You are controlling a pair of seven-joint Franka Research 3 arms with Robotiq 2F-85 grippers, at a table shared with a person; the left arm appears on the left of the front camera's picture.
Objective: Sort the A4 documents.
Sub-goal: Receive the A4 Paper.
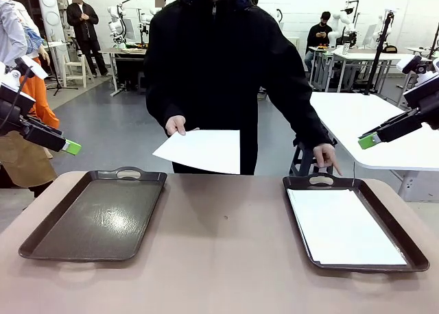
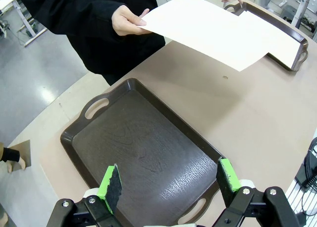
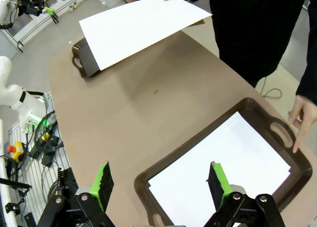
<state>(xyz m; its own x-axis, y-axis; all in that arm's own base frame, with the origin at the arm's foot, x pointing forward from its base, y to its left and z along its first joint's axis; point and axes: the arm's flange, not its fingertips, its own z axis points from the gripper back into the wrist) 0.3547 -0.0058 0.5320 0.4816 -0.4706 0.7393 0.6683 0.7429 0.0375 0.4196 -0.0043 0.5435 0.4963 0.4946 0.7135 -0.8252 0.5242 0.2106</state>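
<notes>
Brown surface [image 1: 219, 245], two dark trays: left tray [image 1: 96, 214] bare, right tray [image 1: 353, 221] carrying A4 documents [image 1: 343, 226]. One further sheet [image 1: 201, 151] held mid-air in person's hand [image 1: 175, 125], above far edge, between trays, long axis roughly crosswise. Left tool [image 2: 168, 182] slightly nearer, fingers wide apart, empty. Right tool [image 3: 161, 182] likewise wide, empty. No legible writing.

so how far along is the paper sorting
Done: white paper already lies in the right tray. In hand: the person's hand holds one sheet out above the table's far edge. Left: the left tray has no paper in it, and both grippers, left and right, hover open, holding nothing.
</notes>
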